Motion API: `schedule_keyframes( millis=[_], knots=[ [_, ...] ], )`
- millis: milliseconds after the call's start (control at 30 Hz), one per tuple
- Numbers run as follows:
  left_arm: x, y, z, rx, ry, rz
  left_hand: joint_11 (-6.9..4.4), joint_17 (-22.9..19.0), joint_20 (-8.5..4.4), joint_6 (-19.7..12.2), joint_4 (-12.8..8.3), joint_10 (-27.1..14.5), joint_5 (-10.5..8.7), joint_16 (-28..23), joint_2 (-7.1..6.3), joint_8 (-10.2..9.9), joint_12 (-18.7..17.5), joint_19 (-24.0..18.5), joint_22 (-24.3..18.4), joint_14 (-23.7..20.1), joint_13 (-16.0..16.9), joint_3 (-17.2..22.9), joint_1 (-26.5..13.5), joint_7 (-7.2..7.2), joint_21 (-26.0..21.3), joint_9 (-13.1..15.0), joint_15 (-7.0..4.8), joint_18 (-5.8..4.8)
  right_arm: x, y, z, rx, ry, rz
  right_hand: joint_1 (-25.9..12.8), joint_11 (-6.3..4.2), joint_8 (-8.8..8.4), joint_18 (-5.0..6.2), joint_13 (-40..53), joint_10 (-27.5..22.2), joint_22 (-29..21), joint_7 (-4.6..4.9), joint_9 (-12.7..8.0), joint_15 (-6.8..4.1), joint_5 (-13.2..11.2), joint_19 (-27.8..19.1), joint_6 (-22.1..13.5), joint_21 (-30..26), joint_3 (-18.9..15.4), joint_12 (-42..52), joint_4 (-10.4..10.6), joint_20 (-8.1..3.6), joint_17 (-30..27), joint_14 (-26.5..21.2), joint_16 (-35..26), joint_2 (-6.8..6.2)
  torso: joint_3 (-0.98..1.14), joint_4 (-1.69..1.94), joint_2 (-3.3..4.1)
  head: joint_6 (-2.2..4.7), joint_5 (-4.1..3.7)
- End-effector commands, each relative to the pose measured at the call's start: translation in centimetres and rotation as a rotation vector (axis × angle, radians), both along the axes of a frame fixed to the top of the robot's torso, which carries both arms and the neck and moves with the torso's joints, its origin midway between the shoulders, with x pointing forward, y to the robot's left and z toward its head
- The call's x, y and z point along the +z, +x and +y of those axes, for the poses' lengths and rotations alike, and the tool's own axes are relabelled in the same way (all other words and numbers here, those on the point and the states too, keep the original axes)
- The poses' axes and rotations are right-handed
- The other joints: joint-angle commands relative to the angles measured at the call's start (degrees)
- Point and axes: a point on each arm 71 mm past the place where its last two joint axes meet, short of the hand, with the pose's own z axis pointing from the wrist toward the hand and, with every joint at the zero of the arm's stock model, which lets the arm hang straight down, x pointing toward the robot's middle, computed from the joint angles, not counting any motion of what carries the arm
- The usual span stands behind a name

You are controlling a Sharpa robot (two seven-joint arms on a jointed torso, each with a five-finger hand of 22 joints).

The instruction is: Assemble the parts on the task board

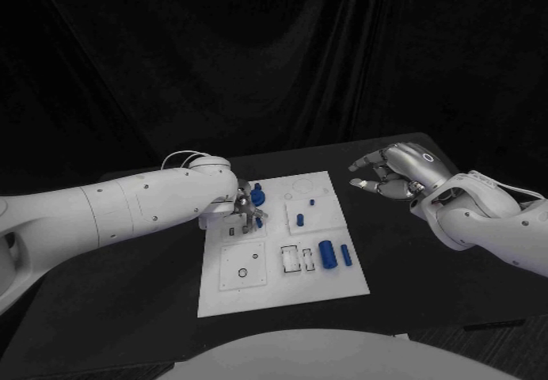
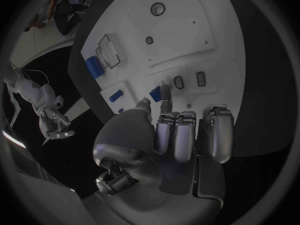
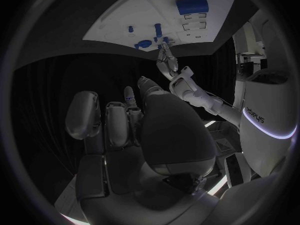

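Your task board [image 1: 286,273], the white plate running from the middle of the head view down toward the lower centre, is where all the work is, and your left hand [image 1: 243,212] sits over its upper left part with its fingers [image 2: 164,96] reaching down at a small blue part [image 2: 155,92] beside two dark slots. From the left wrist view the fingertips appear to touch or pinch that part, but you cannot tell for certain whether it is truly clamped, so confirm the hold before you lift or press. To do this step well, I would keep the part upright, line it up squarely with its seat and push straight down, not at a slant; a tilted part would likely jam at the slot's edge. Your right hand [image 1: 394,172] hangs in the upper right of the head view, well apart from the board, its fingers curled in with nothing between them. As for what the board holds: the large blue cylinder [image 1: 325,254] lies in the lower middle next to outlined rectangular recesses, a slimmer blue pin [image 1: 345,254] lies just beside it, a smaller blue piece [image 1: 299,219] rests near the centre, and a blue peg [image 1: 258,190] stands by the left hand near the board's top.
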Motion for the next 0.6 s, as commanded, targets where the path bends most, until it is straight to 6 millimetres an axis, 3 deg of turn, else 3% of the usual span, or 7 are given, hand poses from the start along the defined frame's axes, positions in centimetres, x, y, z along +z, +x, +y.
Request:
schedule_keyframes(
  millis=[33,233,600],
  knots=[
    [-0.10,0.02,-0.31,-0.012,-0.021,-0.004,-0.03,15.09,0.10,-0.39,0.02,5.99,0.26,0.15,-0.10,-0.22,0.20,-0.42,6.11,5.84,15.03,0.49,0.26,0.13,-0.33,0.10,0.11,-0.02,0.05,-0.05,-0.15,-0.011,0.011,-0.013,-0.19,0.54,-0.22,-0.04,3.42,0.78,8.56,0.01,-0.08,0.49,0.31,-0.07,0.37,-0.31,0.33,-0.24,-0.01,0.43,-0.03,2.87,-0.19,-0.09,0.02,-0.05,0.01,-0.01,0.28],
    [-0.30,0.06,-0.39,-0.012,-0.022,-0.001,0.00,15.09,0.13,-0.47,-0.13,5.99,0.33,0.15,-0.15,-0.44,0.20,-0.45,6.10,5.84,15.03,0.68,0.32,0.16,-0.37,0.15,0.14,-0.02,0.07,-0.07,-0.21,-0.012,0.011,-0.014,-0.19,0.54,-0.22,-0.04,3.42,0.78,8.56,0.01,-0.08,0.49,0.31,-0.07,0.37,-0.31,0.33,-0.24,-0.01,0.43,-0.03,2.87,-0.19,-0.09,0.03,-0.04,0.06,-0.01,0.32],
    [-0.43,0.10,-0.53,-0.015,-0.025,0.000,0.00,15.09,0.24,-0.17,-2.49,5.99,2.18,0.15,-0.67,-2.13,0.20,-0.50,6.16,5.84,15.03,3.55,1.71,0.10,-0.60,0.91,0.17,0.02,0.06,-0.06,-0.24,-0.013,0.011,-0.014,-0.23,0.57,-0.21,-0.04,3.39,0.77,8.56,0.03,-0.09,0.51,0.26,-0.07,0.46,-0.30,0.32,-0.27,0.02,0.44,-0.06,2.86,-0.21,-0.11,0.03,-0.07,0.01,-0.01,0.39]
  ],
)
